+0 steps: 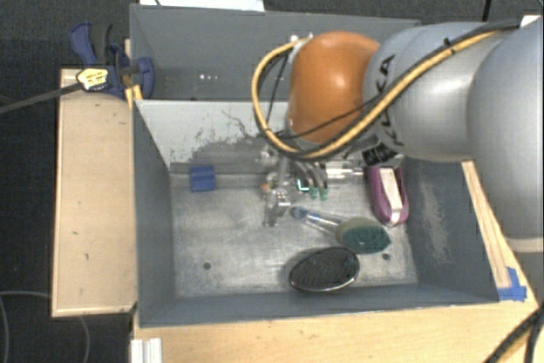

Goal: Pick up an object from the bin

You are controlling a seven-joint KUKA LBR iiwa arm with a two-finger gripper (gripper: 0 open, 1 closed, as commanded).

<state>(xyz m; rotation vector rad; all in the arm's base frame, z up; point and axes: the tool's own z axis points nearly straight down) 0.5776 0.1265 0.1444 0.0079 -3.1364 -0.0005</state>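
Gripper (273,208) sits low in the middle of the bin, close to the back wall, over bare floor. Open or closed: cannot tell. Nothing visible in its grasp. Orange cover (331,85) on the wrist is right above it, ringed by looped cables, and the grey arm (459,98) comes in from the right.

Grey metal bin (212,251): scuffed floor, left half mostly bare.

Black oval item (323,269) with a mesh-like top is the largest loose thing. It lies flat by the front wall, right of centre.

Purple and white object (388,194) lies lengthwise toward the right side, partly under the arm. Kind unclear.

Brush (365,235) has a round dark green head just behind the black oval item; contact between them can't be told. Its pale bluish handle points up-left, with the end just beside the gripper. It is the nearest loose thing to the gripper.

Small blue block (202,178) sits back left at the foot of the back wall, well apart from the rest.

Tiny green bits (319,194) show just right of the gripper; loose or part of the robot, cannot tell.
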